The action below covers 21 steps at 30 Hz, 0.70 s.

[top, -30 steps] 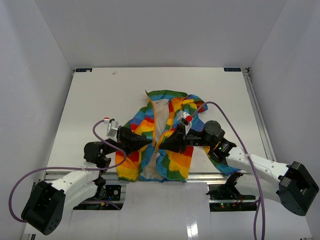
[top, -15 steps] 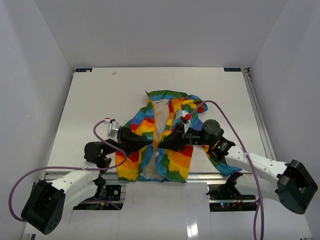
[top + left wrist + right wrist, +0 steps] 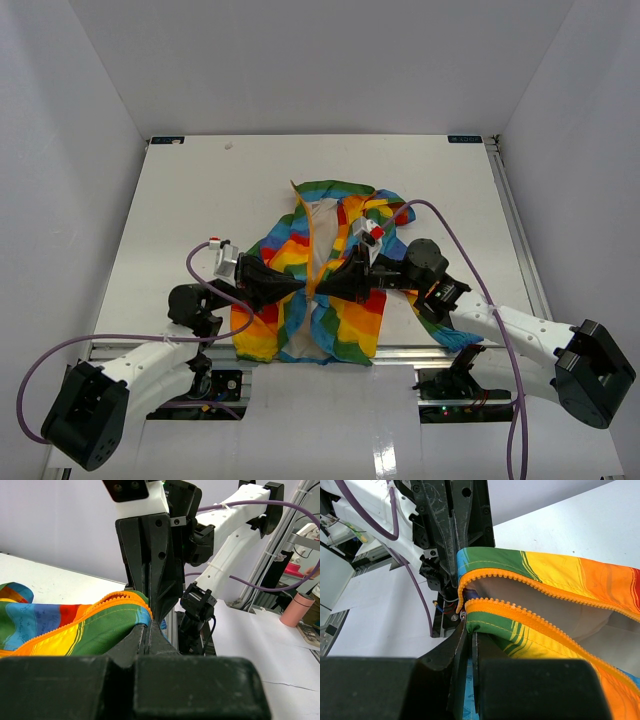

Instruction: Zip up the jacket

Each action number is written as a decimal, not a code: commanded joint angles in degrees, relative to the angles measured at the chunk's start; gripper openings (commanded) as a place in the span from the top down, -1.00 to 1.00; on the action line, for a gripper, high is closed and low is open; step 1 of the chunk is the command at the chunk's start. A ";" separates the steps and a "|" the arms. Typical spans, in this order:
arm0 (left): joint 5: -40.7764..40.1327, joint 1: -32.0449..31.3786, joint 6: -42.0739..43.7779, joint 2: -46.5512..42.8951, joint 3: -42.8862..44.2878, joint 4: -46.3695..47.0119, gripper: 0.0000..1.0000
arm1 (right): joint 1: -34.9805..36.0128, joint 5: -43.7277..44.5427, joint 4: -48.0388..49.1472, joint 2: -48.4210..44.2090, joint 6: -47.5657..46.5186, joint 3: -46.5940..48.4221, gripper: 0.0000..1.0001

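Observation:
The rainbow-striped jacket [image 3: 355,320] lies open at the table's near middle, its cream lining showing. My left gripper [image 3: 303,288] and right gripper [image 3: 322,288] meet tip to tip at its lower front opening. In the left wrist view my left gripper [image 3: 148,630] is shut on the green and blue bottom corner of the jacket [image 3: 75,625], beside the orange zipper [image 3: 117,597]. In the right wrist view my right gripper [image 3: 468,630] is shut on the green corner of the other front panel [image 3: 560,575], just under its orange zipper teeth [image 3: 530,622]. The two zipper ends sit almost together.
The white table [image 3: 200,200] is walled on three sides. The jacket's hem hangs near the metal rail [image 3: 400,352] at the near edge. Purple cables [image 3: 450,225] loop over both arms. A pink cup [image 3: 293,609] stands off the table.

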 commanded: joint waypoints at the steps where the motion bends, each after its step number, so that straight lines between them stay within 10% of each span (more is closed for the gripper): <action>1: 0.26 -0.36 1.28 -1.18 -0.29 0.89 1.00 | 0.00 0.71 3.50 -1.26 0.53 2.15 0.85; 21: -2.47 -0.54 4.65 -3.23 -1.10 -1.54 1.00 | 0.03 0.11 4.25 -1.09 2.04 0.73 0.84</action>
